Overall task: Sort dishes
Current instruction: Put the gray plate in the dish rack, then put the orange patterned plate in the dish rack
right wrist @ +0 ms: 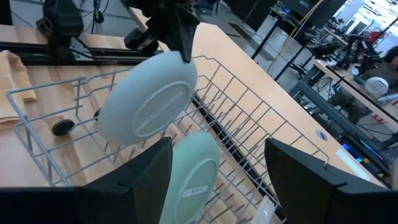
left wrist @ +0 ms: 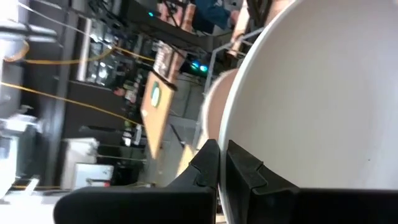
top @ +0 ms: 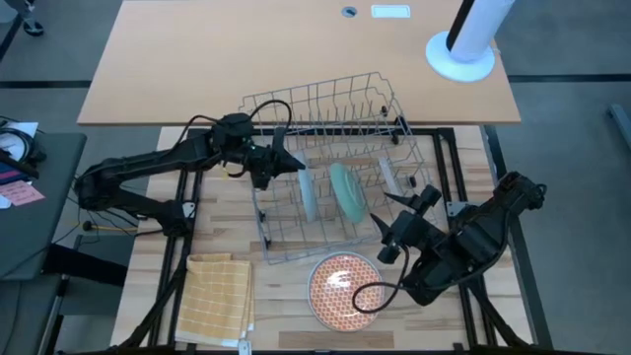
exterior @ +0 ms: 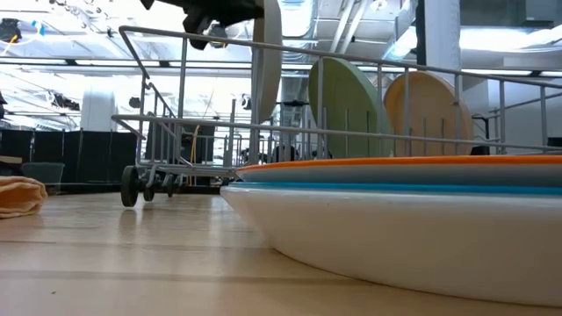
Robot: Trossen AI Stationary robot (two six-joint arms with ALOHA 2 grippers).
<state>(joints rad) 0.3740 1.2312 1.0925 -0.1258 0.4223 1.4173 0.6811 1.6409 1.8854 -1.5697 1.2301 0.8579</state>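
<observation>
A pale white plate [top: 308,192] stands on edge inside the grey wire rack [top: 296,104], and my left gripper [top: 283,163] is shut on its upper rim. Beside it in the rack stand a teal-green plate [top: 347,193] and a beige plate [exterior: 430,107], both on edge between the wires. A stack of plates topped by an orange-red patterned one [top: 343,286] lies flat on the table in front of the rack. My right gripper [top: 399,225] hovers open over the rack's near right corner with nothing between its fingers. My left gripper pinches the pale plate's upper rim [right wrist: 184,57] between its two fingers [left wrist: 211,167], one on each face. The fingers slant down from the table's left. The plate stands upright with its lower edge down among the rack wires; whether it rests there I cannot tell.
A yellow checked cloth [top: 219,296] lies at the near left of the table. A white round lamp base [top: 459,54] stands on the far desk. The rack has free slots to the left of the pale plate.
</observation>
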